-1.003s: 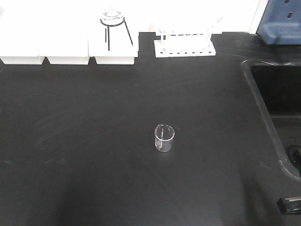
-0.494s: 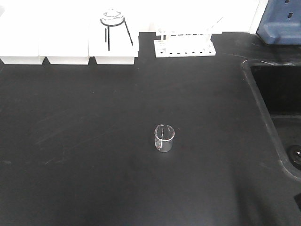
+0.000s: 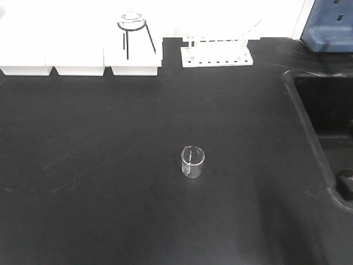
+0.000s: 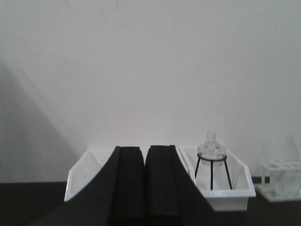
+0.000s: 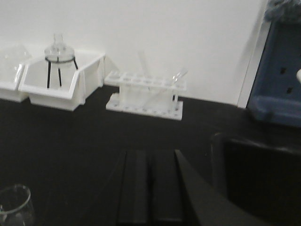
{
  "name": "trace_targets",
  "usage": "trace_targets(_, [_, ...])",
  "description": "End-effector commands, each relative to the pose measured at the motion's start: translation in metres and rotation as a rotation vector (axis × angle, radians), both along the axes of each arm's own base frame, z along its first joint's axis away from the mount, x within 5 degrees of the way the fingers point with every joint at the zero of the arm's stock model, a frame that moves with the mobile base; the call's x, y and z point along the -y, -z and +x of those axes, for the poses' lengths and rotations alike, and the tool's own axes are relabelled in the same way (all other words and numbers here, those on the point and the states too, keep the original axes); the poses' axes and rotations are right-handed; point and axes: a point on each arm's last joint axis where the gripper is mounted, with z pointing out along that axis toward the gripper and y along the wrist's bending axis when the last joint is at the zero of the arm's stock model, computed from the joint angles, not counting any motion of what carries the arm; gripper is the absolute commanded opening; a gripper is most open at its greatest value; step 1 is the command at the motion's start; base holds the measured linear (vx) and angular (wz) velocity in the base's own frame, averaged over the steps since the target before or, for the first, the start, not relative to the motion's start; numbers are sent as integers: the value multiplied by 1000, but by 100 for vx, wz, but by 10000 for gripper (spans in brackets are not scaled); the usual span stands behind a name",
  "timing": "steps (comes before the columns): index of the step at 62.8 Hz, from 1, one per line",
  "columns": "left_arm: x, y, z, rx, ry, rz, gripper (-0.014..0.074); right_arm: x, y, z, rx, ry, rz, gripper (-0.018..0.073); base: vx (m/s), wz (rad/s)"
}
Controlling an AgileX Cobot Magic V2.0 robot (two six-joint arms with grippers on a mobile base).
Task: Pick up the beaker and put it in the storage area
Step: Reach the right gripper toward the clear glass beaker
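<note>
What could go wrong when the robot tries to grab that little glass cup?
The right gripper looks shut; if it doesn't open first, it might knock the beaker over. The glass is smooth, so it could slip. A tipped beaker might roll toward the sink.

A white plastic test-tube rack [image 3: 217, 54] holding clear tubes stands at the back of the matte black benchtop [image 3: 99, 143], against the white wall [image 5: 164, 28]. Left of the rack, three white plastic bins [image 3: 77, 70] sit in a row. The bin nearest the rack holds a black wire tripod [image 3: 128, 41] carrying a round clear glass flask [image 3: 131, 21]. Right of the rack is a recessed black sink [image 3: 325, 110] and a blue plastic box [image 3: 333, 25].
</note>
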Motion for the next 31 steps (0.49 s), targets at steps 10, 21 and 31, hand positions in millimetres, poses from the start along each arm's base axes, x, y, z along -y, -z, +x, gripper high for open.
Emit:
trace_targets(10, [2,-6,26,-53,16,3,-6,-7,9,39,-81,-102,-97,52,0,0])
trace_targets(21, [3,-9,36,-17,32,3,-6,-13,27,64,-155,-163,-51,187,0,0])
trace_targets(31, [3,-5,41,-59,30,2,-6,-18,50,86,-231,-226,-27,396,0,0])
